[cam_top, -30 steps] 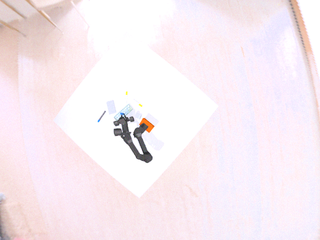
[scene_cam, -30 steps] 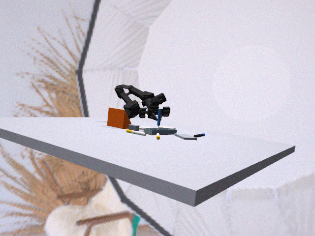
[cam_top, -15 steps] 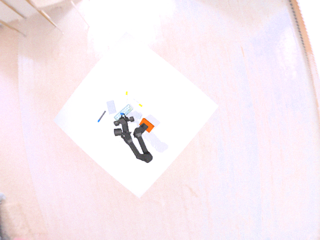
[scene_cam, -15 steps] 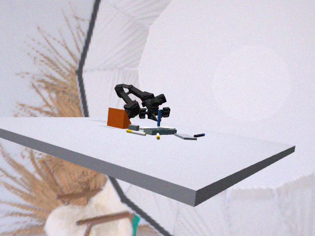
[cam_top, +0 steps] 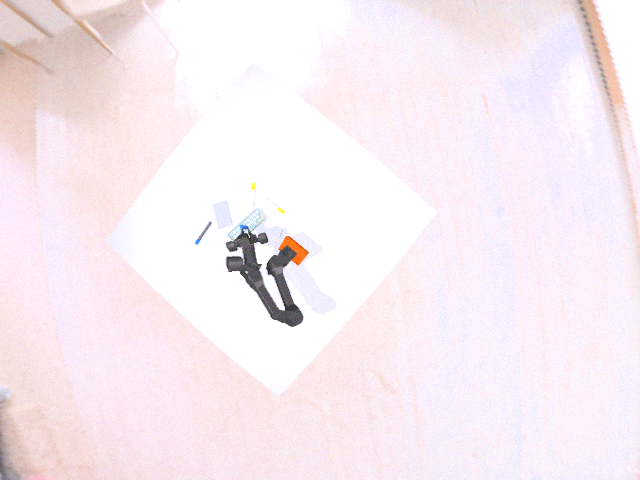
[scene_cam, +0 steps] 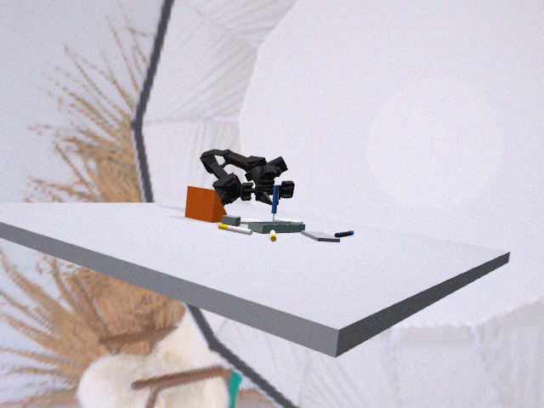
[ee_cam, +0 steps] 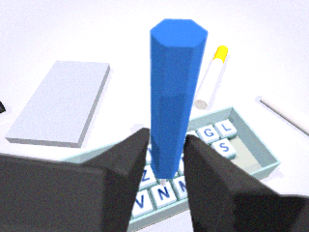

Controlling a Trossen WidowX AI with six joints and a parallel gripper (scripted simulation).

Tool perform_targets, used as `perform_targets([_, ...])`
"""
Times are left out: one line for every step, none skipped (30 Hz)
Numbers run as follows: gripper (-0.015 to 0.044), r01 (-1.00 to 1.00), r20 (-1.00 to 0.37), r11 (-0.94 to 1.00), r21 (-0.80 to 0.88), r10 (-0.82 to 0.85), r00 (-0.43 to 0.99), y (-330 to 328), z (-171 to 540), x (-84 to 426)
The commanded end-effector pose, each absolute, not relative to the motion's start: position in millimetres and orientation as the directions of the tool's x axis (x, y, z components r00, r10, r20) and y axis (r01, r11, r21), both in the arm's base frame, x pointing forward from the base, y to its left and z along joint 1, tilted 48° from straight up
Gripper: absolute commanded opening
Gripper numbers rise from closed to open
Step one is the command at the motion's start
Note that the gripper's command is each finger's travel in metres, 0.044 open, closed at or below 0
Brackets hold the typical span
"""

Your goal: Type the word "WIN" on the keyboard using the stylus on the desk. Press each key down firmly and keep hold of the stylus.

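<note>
My gripper [cam_top: 245, 233] [scene_cam: 274, 202] [ee_cam: 166, 138] is shut on the blue stylus [scene_cam: 275, 195] [ee_cam: 175, 87], which stands nearly upright with its thin tip down. The keyboard [scene_cam: 286, 227] [ee_cam: 260, 145] is a shallow pale teal tray of white lettered keys below the gripper. In the wrist view the stylus tip is at the upper edge of the N key [ee_cam: 163, 194]. Whether that key is pressed down cannot be told. The V key [ee_cam: 140, 202] and Z key [ee_cam: 146, 178] show beside it. The W and I keys cannot be made out behind the stylus and fingers.
A grey slab [cam_top: 222, 214] [scene_cam: 320, 236] [ee_cam: 63, 101] lies beside the keyboard. Two yellow-capped white markers lie behind it. A black pen [cam_top: 204, 231] [scene_cam: 342, 234] with a blue end lies past the slab. An orange block [cam_top: 295, 246] [scene_cam: 200, 204] stands by the arm's base, near a small grey block [scene_cam: 230, 220].
</note>
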State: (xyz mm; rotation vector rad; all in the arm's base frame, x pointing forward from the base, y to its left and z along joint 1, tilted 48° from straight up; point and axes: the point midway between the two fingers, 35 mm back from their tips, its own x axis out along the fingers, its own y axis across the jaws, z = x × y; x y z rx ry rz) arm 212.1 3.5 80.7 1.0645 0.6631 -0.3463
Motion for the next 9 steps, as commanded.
perform_targets([0.0081, 0.559, -0.648, 0.460, 0.691, 0.051, 0.760, -4.1, 88.9, 212.6])
perform_targets([0.0081, 0.558, -0.648, 0.460, 0.691, 0.051, 0.760, -5.8, 90.4, 212.5])
perform_targets([0.0081, 0.558, -0.647, 0.459, 0.691, 0.051, 0.761, -7.5, 92.0, 212.5])
perform_targets([0.0081, 0.557, -0.646, 0.459, 0.692, 0.051, 0.761, -9.2, 93.6, 212.4])
perform_targets([0.0081, 0.556, -0.646, 0.459, 0.692, 0.051, 0.762, -10.5, 94.9, 212.3])
perform_targets([0.0081, 0.556, -0.645, 0.459, 0.693, 0.051, 0.762, -11.4, 95.7, 212.2])
perform_targets([0.0081, 0.556, -0.645, 0.459, 0.693, 0.051, 0.762, -11.6, 95.9, 212.2])
perform_targets([0.0081, 0.556, -0.645, 0.459, 0.693, 0.051, 0.762, -11.6, 95.9, 212.2])
perform_targets([0.0081, 0.556, -0.645, 0.459, 0.693, 0.051, 0.762, -11.6, 95.9, 212.2])
